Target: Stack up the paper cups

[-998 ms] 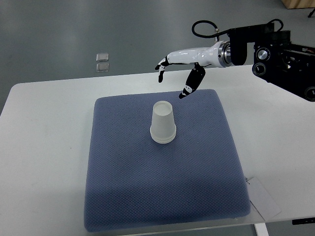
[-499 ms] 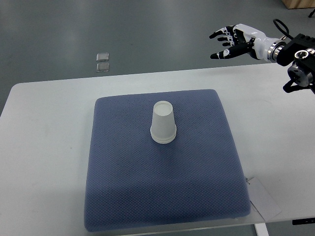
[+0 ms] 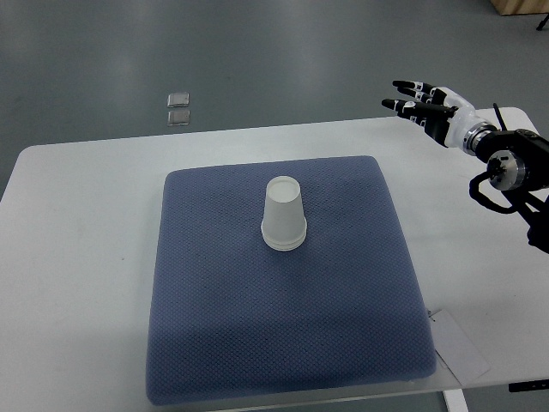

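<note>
A stack of white paper cups (image 3: 284, 215) stands upside down near the middle of the blue mat (image 3: 283, 343). My right hand (image 3: 419, 101) is at the upper right, over the far edge of the white table (image 3: 77, 257), well away from the cups. Its fingers are spread and hold nothing. The left arm does not show.
Two small clear squares (image 3: 178, 107) lie on the grey floor beyond the table. A white card (image 3: 459, 348) sticks out from under the mat's near right corner. The table's near edge runs just below the mat.
My right hand has pulled back from just behind the cups to the far right edge of the table, staying open. The cups have not moved.
</note>
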